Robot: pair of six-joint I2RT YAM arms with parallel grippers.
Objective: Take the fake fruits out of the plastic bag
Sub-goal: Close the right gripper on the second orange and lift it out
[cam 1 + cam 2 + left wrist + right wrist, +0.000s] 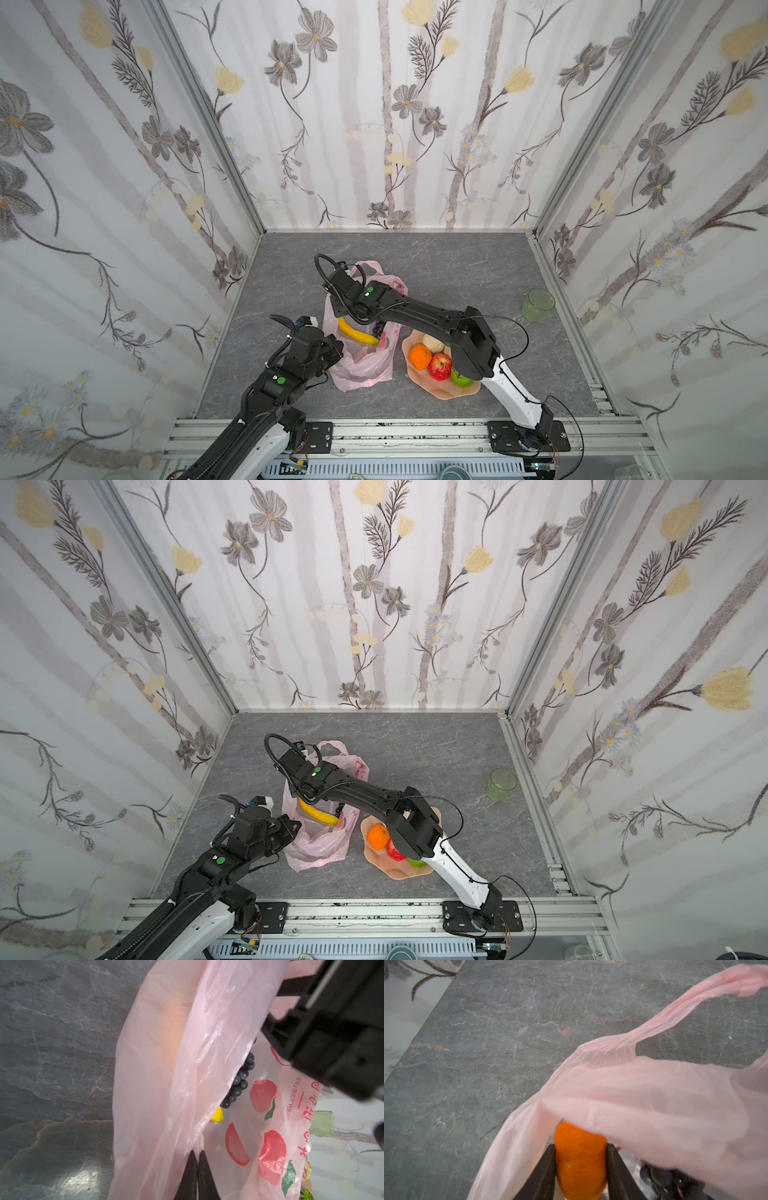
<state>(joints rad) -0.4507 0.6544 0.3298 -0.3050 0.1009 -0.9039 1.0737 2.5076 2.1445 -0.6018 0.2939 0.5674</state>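
Pink bag [155,1084] rim in closed left gripper [197,1152], orange [580,1163] tight in right gripper [580,1145] (bare table [508,1032] beyond)

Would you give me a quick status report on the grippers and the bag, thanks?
Left gripper shut on plastic bag rim. Right gripper inside bag, shut on orange. Banana, grapes not yet out. Bag film drapes over orange.

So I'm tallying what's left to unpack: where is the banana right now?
In a top view the banana lies inside the pink bag, next to the grapes, with the plate just to the bag's right.
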